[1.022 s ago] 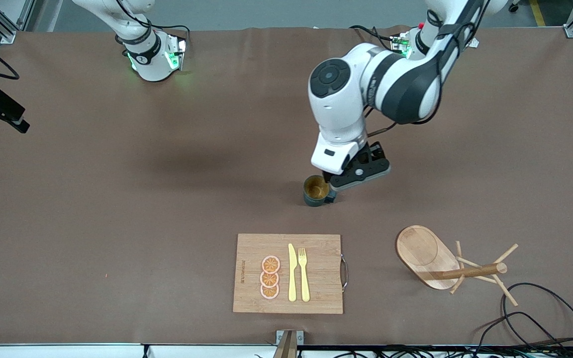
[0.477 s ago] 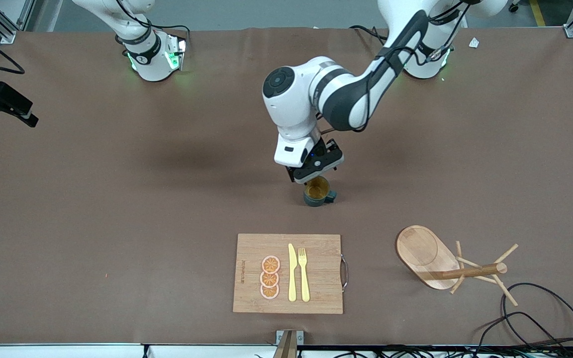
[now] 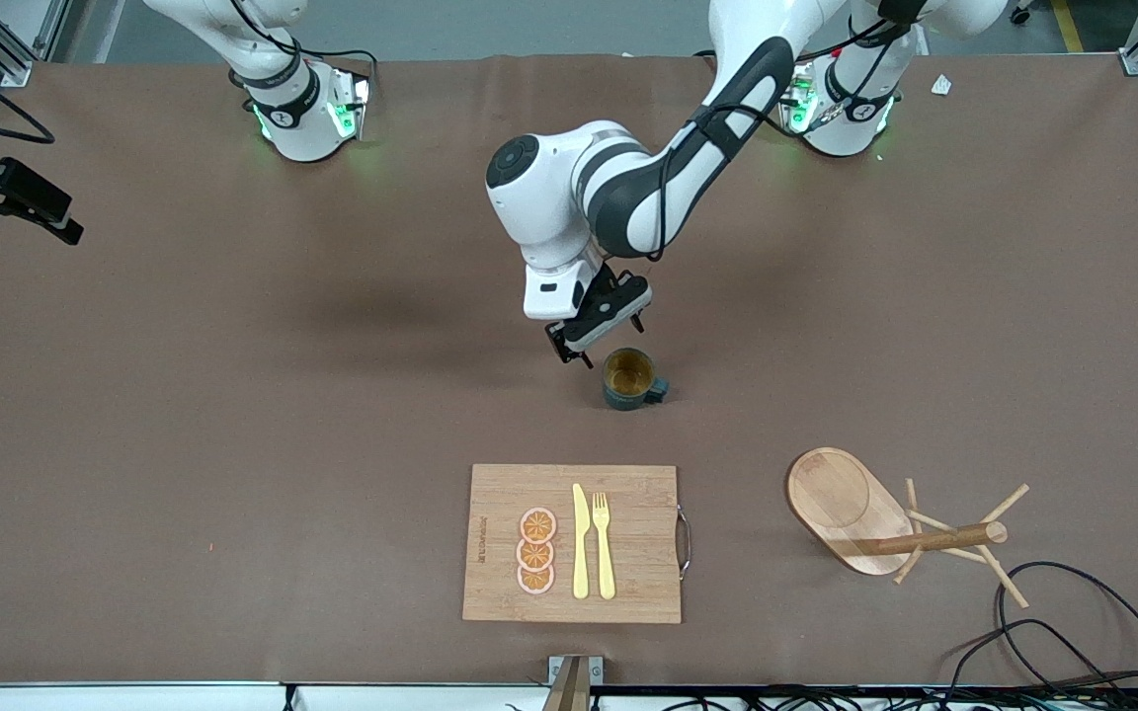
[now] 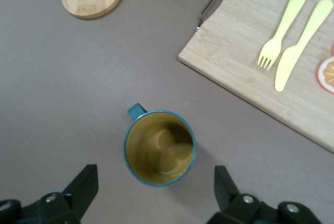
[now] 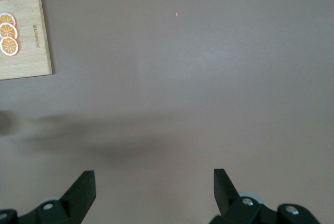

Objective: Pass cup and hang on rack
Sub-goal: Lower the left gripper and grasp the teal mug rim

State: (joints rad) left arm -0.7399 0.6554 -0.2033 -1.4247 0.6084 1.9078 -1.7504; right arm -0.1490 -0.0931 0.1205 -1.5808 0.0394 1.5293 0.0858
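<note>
The dark teal cup [image 3: 628, 378] with a tan inside stands upright on the brown table, its handle toward the left arm's end. My left gripper [image 3: 597, 341] is open and empty well above the table, beside the cup on the side farther from the front camera. In the left wrist view the cup [image 4: 159, 147] sits just ahead of the open fingers [image 4: 86, 182], not between them. The wooden rack [image 3: 851, 509] sits nearer the front camera, toward the left arm's end. My right gripper [image 5: 154, 182] is open and empty, high over bare table at the right arm's end.
A bamboo cutting board [image 3: 628, 583] with a yellow knife [image 3: 580, 543], a yellow fork [image 3: 604, 543] and orange slices [image 3: 536, 551] lies nearer the front camera than the cup. Black cables [image 3: 1073, 622] lie by the rack at the table's front corner.
My left gripper has swung from the cup's handle side over the cup toward the right arm's end, and has come down. The cup has not moved.
</note>
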